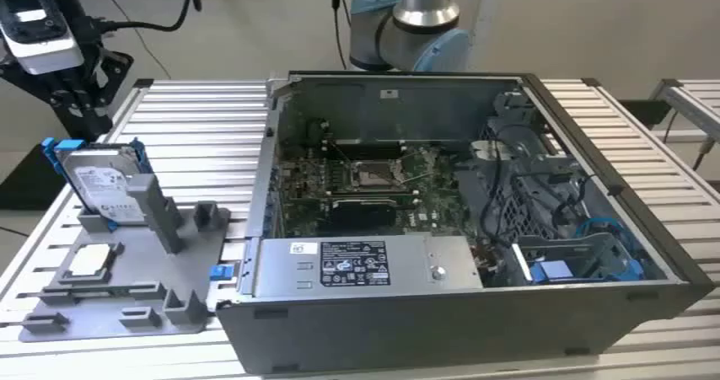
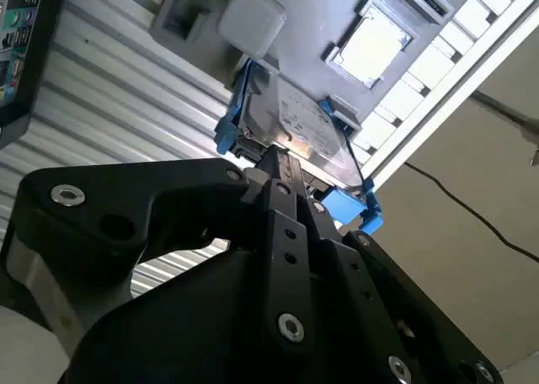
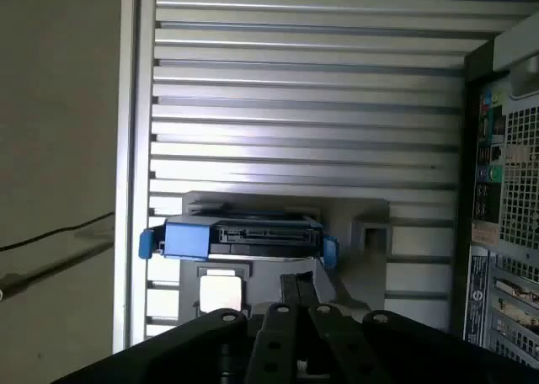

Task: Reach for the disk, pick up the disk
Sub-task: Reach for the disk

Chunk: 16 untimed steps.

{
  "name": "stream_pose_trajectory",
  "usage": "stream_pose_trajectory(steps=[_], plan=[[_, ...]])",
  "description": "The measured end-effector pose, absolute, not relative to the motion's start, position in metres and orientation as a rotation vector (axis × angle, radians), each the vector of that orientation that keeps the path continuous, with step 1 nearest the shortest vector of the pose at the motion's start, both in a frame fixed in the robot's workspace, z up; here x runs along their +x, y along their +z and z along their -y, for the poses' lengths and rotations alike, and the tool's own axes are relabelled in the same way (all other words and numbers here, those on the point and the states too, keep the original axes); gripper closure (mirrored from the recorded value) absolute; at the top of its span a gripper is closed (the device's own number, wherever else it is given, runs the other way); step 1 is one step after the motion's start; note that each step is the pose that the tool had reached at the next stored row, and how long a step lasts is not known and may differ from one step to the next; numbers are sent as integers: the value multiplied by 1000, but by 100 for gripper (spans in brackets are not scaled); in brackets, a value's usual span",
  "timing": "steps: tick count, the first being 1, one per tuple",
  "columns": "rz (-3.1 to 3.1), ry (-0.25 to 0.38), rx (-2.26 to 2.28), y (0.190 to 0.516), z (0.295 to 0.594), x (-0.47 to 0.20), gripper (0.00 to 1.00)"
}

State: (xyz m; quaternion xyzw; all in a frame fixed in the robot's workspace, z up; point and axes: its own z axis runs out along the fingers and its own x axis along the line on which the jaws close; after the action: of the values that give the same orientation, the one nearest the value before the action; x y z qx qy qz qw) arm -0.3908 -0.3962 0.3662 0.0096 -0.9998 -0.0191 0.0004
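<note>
The disk stands on edge in a slot of the grey fixture, at the exterior view's left. It is silver-grey, with a white label and blue rails along its sides. My gripper hangs above and a little behind it, apart from it, holding nothing. In the second wrist view the black fingers lie close together and point at the disk's top edge. In the first wrist view the disk's connector end and blue rails lie just past the fingertips. The gripper looks shut.
An open computer case fills the middle and the exterior view's right, with a blue bay inside. A small square silver chip lies on the fixture. The slatted metal table ends close behind the disk. The arm's base stands behind the case.
</note>
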Motion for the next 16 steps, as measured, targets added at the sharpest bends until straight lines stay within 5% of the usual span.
stream_pose_trajectory(steps=[16], plan=[[3140,-60,30,366,391,-392,100]])
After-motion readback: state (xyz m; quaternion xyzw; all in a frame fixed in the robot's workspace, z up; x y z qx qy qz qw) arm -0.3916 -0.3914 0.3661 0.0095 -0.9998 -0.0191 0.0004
